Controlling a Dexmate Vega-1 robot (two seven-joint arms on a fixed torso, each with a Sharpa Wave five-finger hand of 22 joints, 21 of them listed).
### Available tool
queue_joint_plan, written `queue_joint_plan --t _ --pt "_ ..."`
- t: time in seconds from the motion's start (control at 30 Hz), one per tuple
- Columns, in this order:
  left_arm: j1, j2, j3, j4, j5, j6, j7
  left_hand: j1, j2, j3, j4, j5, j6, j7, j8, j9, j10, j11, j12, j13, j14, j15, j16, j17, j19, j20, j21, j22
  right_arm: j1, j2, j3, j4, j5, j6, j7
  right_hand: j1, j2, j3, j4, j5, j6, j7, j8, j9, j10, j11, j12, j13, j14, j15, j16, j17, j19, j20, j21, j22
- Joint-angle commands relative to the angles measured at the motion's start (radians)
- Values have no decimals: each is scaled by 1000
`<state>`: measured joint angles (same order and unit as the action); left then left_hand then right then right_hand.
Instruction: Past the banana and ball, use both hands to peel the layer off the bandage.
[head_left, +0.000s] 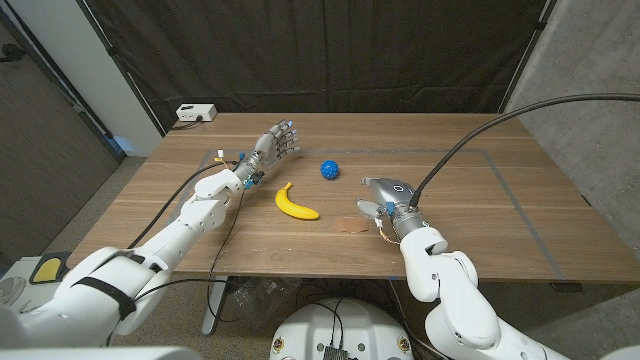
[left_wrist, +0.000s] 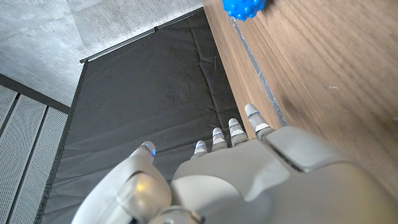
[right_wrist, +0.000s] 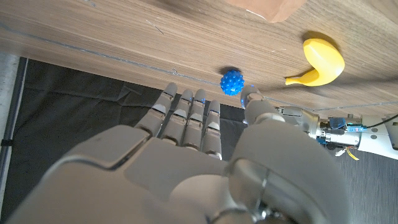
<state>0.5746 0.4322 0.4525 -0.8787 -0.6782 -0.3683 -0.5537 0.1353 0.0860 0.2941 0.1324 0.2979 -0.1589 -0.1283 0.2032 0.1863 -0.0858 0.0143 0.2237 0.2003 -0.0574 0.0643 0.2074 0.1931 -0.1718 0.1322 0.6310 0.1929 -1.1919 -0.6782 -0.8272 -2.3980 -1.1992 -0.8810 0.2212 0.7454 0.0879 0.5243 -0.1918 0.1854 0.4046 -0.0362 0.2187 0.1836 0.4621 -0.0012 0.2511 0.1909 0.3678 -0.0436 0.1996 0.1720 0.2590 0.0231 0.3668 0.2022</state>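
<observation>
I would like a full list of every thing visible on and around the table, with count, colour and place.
banana: 1, yellow, middle of the table
ball: 1, blue and spiky, beyond the banana
bandage: 1, tan, near the front edge beside the right hand
box: 1, white, far left corner
table: 1, brown wood
left hand: 1, grey, fingers apart, holding nothing, left of the ball
right hand: 1, grey, holding nothing, right of the banana

No text, label, brand, number or sign can be read on anything here.
</observation>
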Motion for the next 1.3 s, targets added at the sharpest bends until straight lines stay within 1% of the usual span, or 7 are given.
queue_joint_plan --t 0.03,0.1,0.2,0.5,0.87,0.93,1.3 --pt "-7 -4 0 13 3 0 -7 2 1 -3 -3 -3 5 0 0 2 3 4 0 0 6 4 1 4 -3 5 0 3 -28 76 8 61 -150 33 85 44 -15 -6 5 6 42 -8 14 3 30 -3 9 2 22 -40 0 5 13 3 11 3" --pt "-8 -4 1 15 4 0 -8 2 1 -3 -3 -4 7 0 0 2 1 4 -1 0 6 5 1 4 -3 5 0 3 -34 86 14 68 -165 39 100 60 -16 -17 15 6 90 -16 27 4 39 -2 9 2 23 -43 0 9 12 1 13 4" --pt "-11 -5 3 18 6 0 -9 1 1 -4 -3 -4 7 0 0 2 1 3 -1 0 6 4 1 4 -2 5 0 3 -44 101 27 78 -173 50 115 68 -16 -22 18 6 100 -17 28 4 50 -12 12 1 28 -48 2 10 12 2 14 5" --pt "-19 -9 4 29 9 1 -12 0 1 -5 -2 -4 10 0 0 2 2 4 -1 0 5 4 0 4 -2 4 -1 3 -56 135 54 111 -181 76 149 67 -13 -29 25 4 104 -16 26 4 55 -9 12 1 30 -48 4 13 14 2 15 5" --pt "-33 -17 5 54 12 -3 -16 -1 1 -6 -1 -4 14 1 0 2 2 6 -2 0 6 5 0 5 -3 4 -3 3 -51 154 72 136 -178 92 181 68 -14 -39 29 3 105 -15 23 4 57 -3 10 1 30 -46 4 15 14 3 17 6" --pt "-37 -19 6 61 14 -5 -18 -1 1 -6 -1 -4 14 2 0 2 2 4 -2 0 6 5 0 5 -3 3 -3 3 -50 156 73 140 -182 92 186 68 -17 -43 30 2 107 -16 22 4 62 -8 11 1 31 -47 4 15 14 3 17 6" --pt "-58 -34 9 98 19 -14 -30 -2 1 -8 0 -5 15 1 -1 2 1 1 -3 0 6 6 0 5 -3 4 -4 3 -47 163 78 164 -170 96 183 43 -29 -69 47 1 122 -13 21 3 67 -4 10 2 32 -46 5 18 15 5 19 7"
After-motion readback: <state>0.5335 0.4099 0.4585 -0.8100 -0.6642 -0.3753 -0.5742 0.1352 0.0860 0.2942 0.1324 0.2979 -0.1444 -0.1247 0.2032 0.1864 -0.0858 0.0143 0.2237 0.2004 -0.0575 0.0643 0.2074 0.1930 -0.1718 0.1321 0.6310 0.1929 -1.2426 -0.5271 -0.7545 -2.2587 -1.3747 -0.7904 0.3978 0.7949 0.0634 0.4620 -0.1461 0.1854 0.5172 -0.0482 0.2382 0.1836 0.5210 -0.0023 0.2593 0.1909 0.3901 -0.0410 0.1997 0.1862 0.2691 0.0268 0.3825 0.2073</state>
